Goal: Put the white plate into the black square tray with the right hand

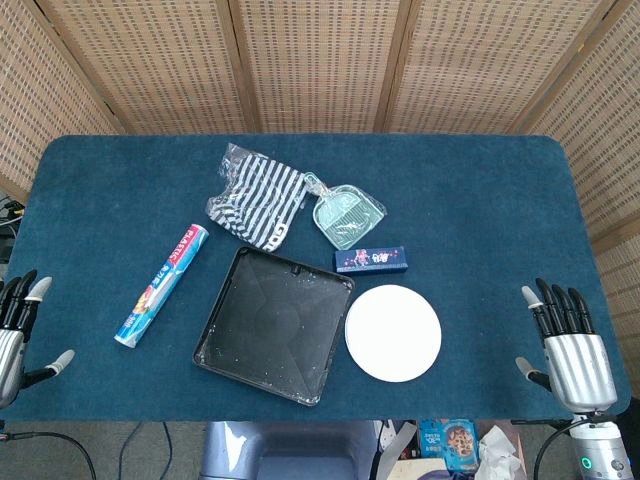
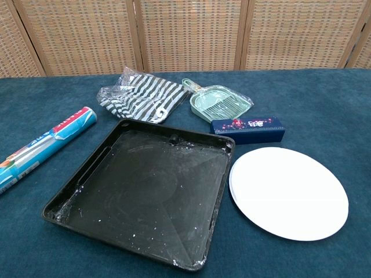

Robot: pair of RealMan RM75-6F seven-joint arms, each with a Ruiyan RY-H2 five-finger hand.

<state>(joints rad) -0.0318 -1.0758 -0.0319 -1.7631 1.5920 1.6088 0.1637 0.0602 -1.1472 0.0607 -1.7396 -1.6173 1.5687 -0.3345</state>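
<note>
A white plate (image 1: 393, 332) lies flat on the blue tabletop (image 1: 480, 200), just right of the black square tray (image 1: 270, 325). It looks stiff, smooth, likely slippery; its rim offers purchase. The right hand (image 1: 572, 345) waits spread, holding nothing.

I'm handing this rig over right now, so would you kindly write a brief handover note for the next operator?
Left hand: open, holding nothing, at the table's left edge.
Right hand: open, holding nothing, at the table's right edge, apart from the plate.
White plate: flat on the table, just right of the black tray, which holds only white specks.
Done: nothing yet.
Left: right hand grasps the plate and sets it in the tray.
</note>
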